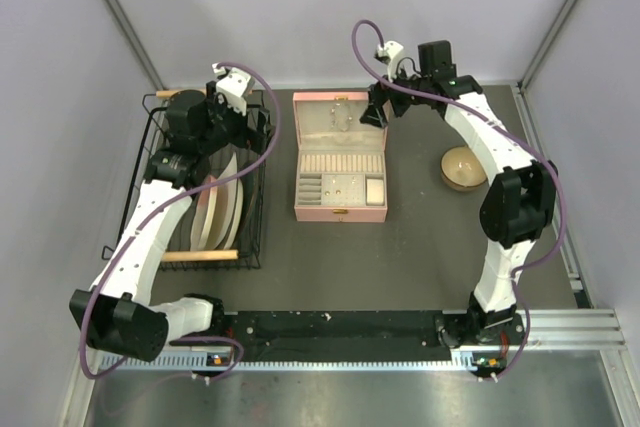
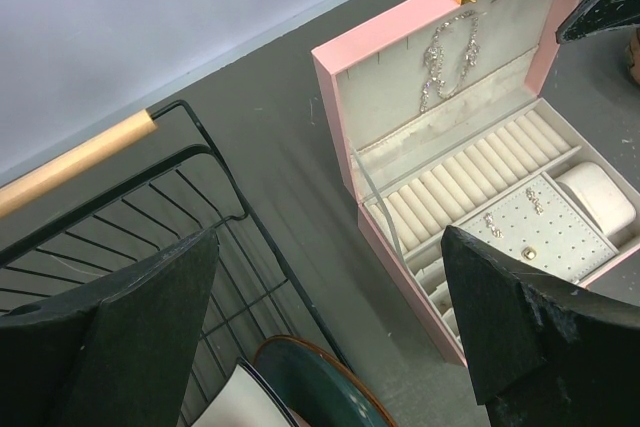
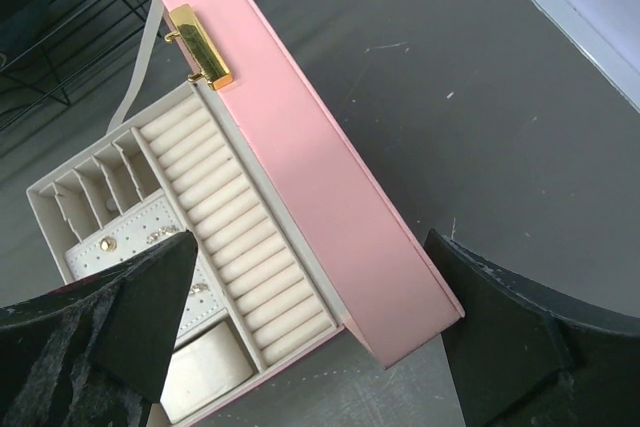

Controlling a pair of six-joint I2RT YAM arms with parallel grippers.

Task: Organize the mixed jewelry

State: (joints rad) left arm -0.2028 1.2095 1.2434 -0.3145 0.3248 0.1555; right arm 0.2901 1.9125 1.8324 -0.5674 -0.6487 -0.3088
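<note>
Open pink box (image 1: 340, 209) sitting mid-table with the jewelry inside; both grippers standing released and empty.

Nearest, small silvery bits (image 2: 492, 225) are lying on the box's perforated pad (image 2: 560, 237). Beyond them a silvery chain (image 2: 445, 57) is hanging on the raised lid (image 2: 390, 97), its long axis running from the clasp edge down toward the hinge. The left gripper (image 2: 330, 317) is hovering over the wire rack (image 1: 200, 257), fingers spread wide, touching nothing. The right gripper (image 3: 310, 337) is hovering at the lid's right edge, equally wide, holding nothing. The left wrist view is showing the chain clearly. The right wrist view is showing the lid's pink outside and the open tray.
</note>
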